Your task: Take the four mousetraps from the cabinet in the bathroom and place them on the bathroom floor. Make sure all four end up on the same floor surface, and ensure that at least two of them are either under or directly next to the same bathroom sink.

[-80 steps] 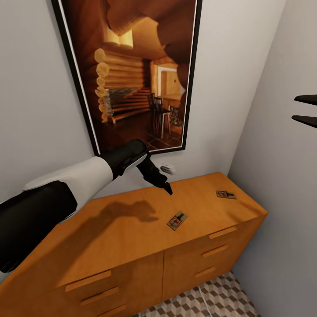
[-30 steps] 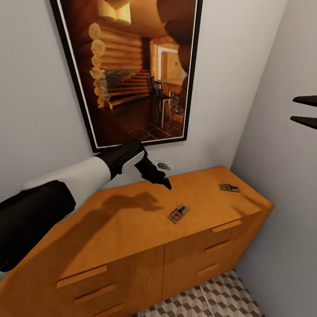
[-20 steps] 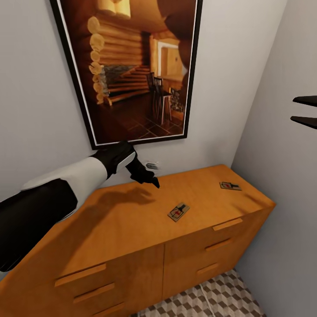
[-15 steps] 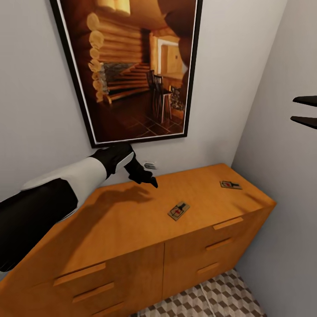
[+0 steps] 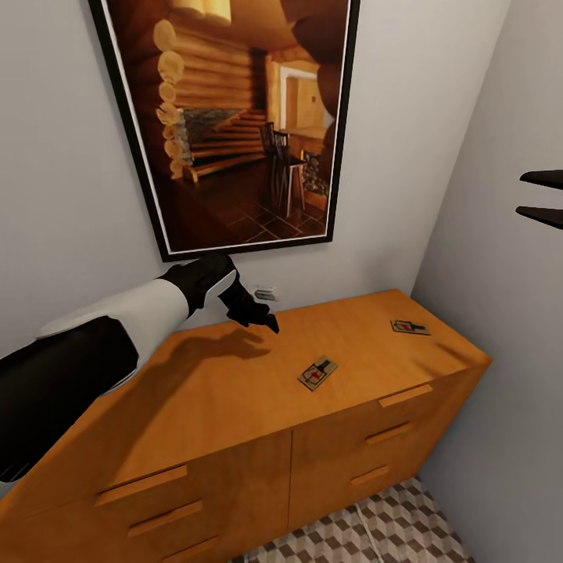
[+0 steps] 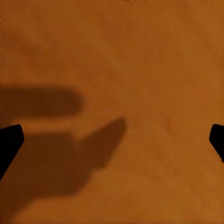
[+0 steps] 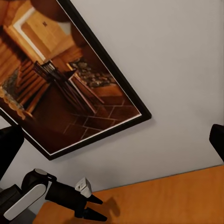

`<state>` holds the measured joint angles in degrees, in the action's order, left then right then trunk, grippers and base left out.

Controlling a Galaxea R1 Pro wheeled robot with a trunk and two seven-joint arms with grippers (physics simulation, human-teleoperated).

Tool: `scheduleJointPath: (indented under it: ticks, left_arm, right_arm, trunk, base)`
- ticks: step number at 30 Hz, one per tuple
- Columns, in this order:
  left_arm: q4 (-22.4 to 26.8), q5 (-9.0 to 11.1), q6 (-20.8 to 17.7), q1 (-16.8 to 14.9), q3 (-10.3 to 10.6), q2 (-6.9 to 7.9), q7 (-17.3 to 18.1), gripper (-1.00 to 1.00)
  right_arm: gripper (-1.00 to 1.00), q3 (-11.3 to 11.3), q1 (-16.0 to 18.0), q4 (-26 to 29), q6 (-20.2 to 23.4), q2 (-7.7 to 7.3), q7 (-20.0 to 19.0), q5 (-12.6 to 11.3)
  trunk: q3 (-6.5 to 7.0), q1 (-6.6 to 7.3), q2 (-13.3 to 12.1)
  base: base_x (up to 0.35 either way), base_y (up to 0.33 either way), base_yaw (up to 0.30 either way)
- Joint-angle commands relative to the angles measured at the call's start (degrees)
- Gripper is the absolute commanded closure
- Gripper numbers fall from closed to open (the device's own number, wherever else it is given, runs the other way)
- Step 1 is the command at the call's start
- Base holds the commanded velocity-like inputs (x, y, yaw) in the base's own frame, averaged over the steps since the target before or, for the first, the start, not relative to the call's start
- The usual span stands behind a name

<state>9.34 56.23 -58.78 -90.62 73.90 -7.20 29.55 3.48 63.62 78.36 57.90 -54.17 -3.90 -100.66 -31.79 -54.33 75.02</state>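
Left gripper (image 5: pixel 262 320): you are holding it over the back of the cabinet (image 5: pixel 234 391) top, fingers spread, gripping nothing; it has drawn back left since earlier.
Near trap (image 5: pixel 317 373): lying flat mid-top, long axis slanting from front-left to back-right, well apart from your gripper, unmoved.
Far trap (image 5: pixel 410 327): lying flat by the right end, long axis running left-right.
Right gripper (image 5: pixel 541 194): you are keeping it raised at the right, fingers parted, empty.
Floor (image 5: pixel 375 532): cube tiles showing below.
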Motion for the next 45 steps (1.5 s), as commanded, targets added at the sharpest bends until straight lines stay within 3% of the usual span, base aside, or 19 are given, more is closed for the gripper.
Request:
scheduleJointPath:
  ticks: [1,11,32,45]
  left_arm:
    - [-0.04,-0.34,-0.02,-0.07,0.23,-0.01,0.60,-1.00]
    - [-0.10,-0.29,0.01,-0.01,0.14,0.00,0.64,-1.00]
    - [0.16,-0.25,-0.09,0.00,0.19,-0.36,0.67,-1.00]
    - [2.79,-0.09,-0.18,0.00,0.19,-0.32,0.75,-1.00]
  right_arm:
    - [-1.00,0.12,0.10,-0.05,0.11,-0.05,-0.41,0.32]
    - [-1.00,0.12,0.10,-0.05,0.11,-0.05,-0.38,0.35]
    - [-1.00,0.91,0.10,-0.05,0.11,0.02,-0.41,1.88]
    - [-1.00,1.67,0.10,-0.05,0.10,0.00,-0.41,1.96]
  trunk:
    - [-0.07,0.00,0.04]
    - [-0.07,0.00,0.04]
    - [-0.07,0.00,0.04]
    - [-0.07,0.00,0.04]
  base:
    - [0.000,0.000,0.000]
    - [0.060,-0.022,0.000]
    - [0.261,-0.186,0.000]
    - [0.097,-0.086,0.000]
